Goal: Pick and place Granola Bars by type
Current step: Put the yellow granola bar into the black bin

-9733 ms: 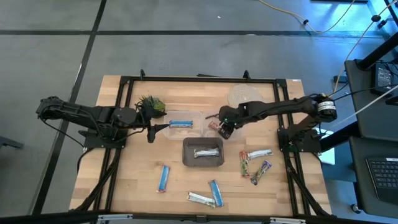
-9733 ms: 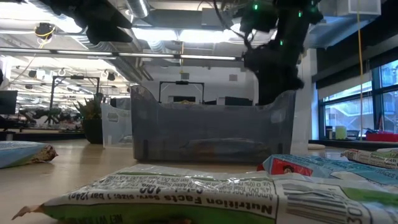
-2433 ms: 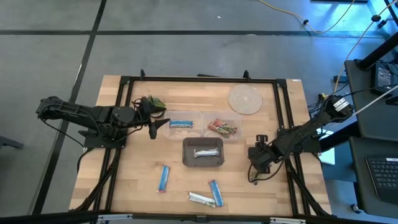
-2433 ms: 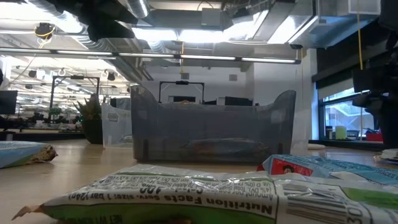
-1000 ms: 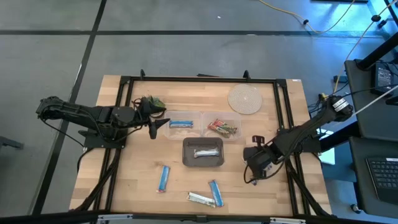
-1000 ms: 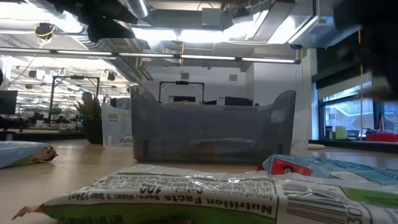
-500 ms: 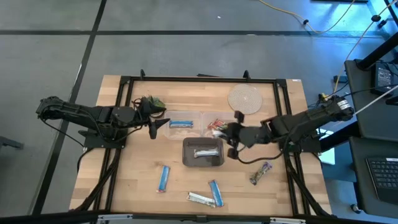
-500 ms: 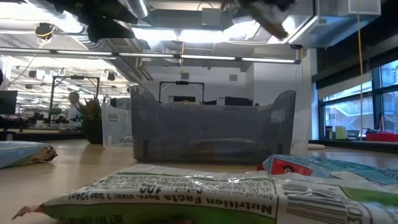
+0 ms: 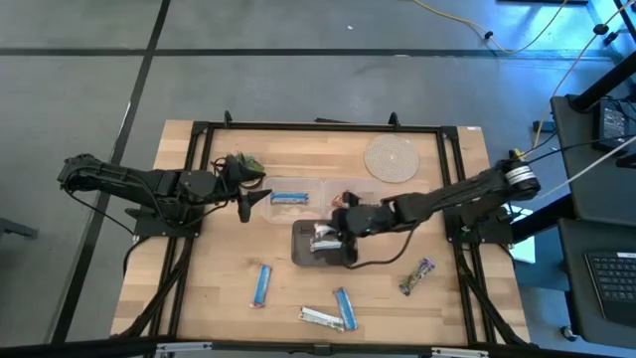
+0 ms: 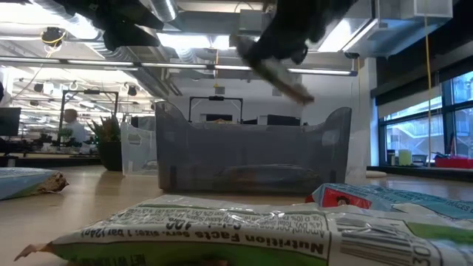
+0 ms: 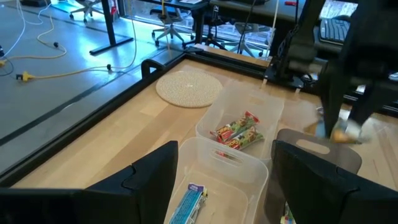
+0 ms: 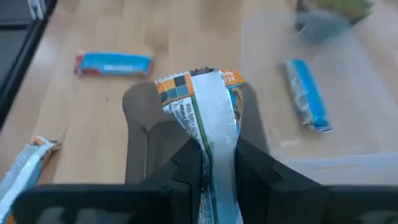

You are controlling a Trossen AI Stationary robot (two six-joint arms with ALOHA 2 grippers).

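Note:
My right gripper (image 9: pixel 336 231) hangs over the grey bin (image 9: pixel 303 257) at mid-table, shut on a silver-white granola bar (image 12: pixel 198 112) with an orange end. In the low view the bar (image 10: pixel 279 74) slants down above the bin (image 10: pixel 251 151). My left gripper (image 11: pixel 224 186) waits open by the clear bin holding a blue bar (image 9: pixel 288 198). The neighbouring clear bin holds multicoloured bars (image 11: pixel 236 134). Lying flat on the table are two blue bars (image 9: pixel 260 283) (image 9: pixel 345 306), a silver-white bar (image 9: pixel 320 317) and a multicoloured bar (image 9: pixel 417 275). My right gripper pinches the silver-white bar between its two fingers near one end (image 12: pixel 210 149). The rest of the wrapper sticks out past the fingertips to its orange end (image 12: pixel 193 81). The bar is lifted clear, tilted downward above the grey bin.
A round woven coaster (image 9: pixel 391 159) lies at the far right of the table. A small green plant (image 9: pixel 241 166) stands next to my left gripper. Black frame rails (image 9: pixel 318 126) run around the table's edges.
My right gripper has risen from the near right of the table and travelled toward the left edge, carrying the silver-white bar clear of the table until it is over the grey bin. A multicoloured bar stays where the gripper was.

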